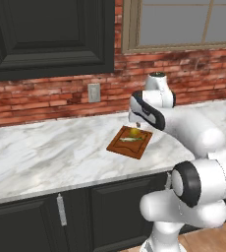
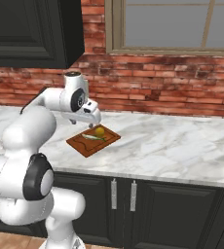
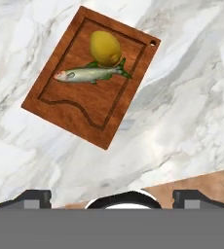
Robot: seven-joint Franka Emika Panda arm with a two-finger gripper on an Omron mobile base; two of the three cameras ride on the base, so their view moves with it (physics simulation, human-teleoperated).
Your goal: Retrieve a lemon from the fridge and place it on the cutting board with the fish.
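On the marble counter, the small yellow oval lemon [image 3: 105, 47] lies on the flat reddish-brown wooden cutting board [image 3: 75, 104], touching the slim silvery fish [image 3: 89, 74]. My two-finger gripper [image 3: 112, 195] hangs above, jaws spread wide and empty (nothing between them). Placement looks done, I judge; next calls only for drawing my arm clear.

Base cams sit behind the arm, left and right, angled down; both share the flat reddish-brown wooden cutting board [image 1: 130, 142] on the white marble tabletop [image 2: 172, 141]. Hand cam looks down on it, closer.
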